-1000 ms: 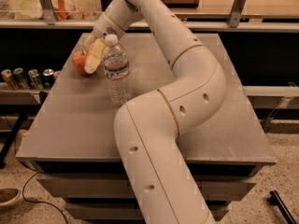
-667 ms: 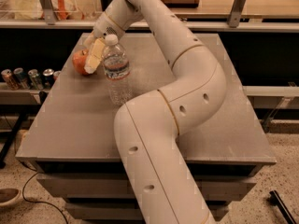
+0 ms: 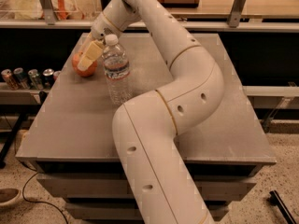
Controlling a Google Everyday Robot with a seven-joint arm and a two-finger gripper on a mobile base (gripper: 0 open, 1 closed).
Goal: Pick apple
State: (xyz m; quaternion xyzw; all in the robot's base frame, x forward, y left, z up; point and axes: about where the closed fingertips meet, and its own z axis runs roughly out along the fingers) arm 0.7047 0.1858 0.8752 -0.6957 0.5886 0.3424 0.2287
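Camera view: your gripper [image 3: 89,59] hangs right over the apple [image 3: 92,71], bottle [image 3: 117,73] just beside. Slanting down is your line; clenched or released, you cannot tell.

We see a red-orange apple [image 3: 76,65] on a plain grey table [image 3: 70,120], the pale yellow gripper [image 3: 88,59] right against it at the far left. Beside them stands a clear bottle [image 3: 117,78] with 1 white cap. The arm [image 3: 196,87] is cream, perhaps with thin tan seams.
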